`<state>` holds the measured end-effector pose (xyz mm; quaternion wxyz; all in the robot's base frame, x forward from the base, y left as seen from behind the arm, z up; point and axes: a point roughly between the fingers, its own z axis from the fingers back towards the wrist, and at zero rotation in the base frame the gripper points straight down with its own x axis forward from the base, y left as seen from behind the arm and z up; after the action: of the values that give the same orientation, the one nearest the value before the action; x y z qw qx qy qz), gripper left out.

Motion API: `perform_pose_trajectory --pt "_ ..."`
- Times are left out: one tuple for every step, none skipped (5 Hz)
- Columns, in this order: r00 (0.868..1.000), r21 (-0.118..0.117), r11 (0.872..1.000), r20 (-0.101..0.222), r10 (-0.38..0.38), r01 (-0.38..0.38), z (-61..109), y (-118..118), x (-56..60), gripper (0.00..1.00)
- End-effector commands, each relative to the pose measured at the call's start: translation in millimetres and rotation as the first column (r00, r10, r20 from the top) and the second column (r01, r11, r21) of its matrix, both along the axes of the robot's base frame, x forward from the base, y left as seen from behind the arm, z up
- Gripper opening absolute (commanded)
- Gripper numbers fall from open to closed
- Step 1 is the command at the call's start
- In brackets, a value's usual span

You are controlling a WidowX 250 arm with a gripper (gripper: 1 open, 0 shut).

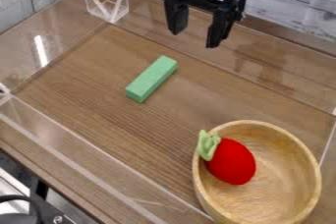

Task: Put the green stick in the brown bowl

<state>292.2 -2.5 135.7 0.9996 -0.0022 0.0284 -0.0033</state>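
Note:
The green stick (152, 78) lies flat on the wooden table, left of the middle, slanted from lower left to upper right. The brown bowl (304, 189) sits at the front right corner with a red strawberry-like toy (233, 160) and its green leaf inside it, near the bowl's left rim. My gripper (197, 27) hangs at the back of the table, above and to the right of the stick, well apart from it. Its two dark fingers stand open with nothing between them.
Clear plastic walls (53, 51) fence the wooden tabletop (250, 90) on all sides, with a folded clear piece (105, 7) at the back left corner.

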Motion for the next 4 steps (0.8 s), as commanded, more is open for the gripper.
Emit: perform_pose_trajectory --pt "1.0 0.003 1.0 -0.019 -0.012 0.012 -21.0 11.0 -2.2 1.0" --pt "1.0 0.018 1.0 -0.01 -0.016 0.016 -48.2 36.0 -7.2 1.0" --pt "0.998 0.013 0.999 0.047 -0.042 0.042 -56.5 64.0 -14.0 1.0" --pt "0.993 0.004 0.999 0.103 -0.052 0.052 -62.6 81.0 -8.7 1.0"
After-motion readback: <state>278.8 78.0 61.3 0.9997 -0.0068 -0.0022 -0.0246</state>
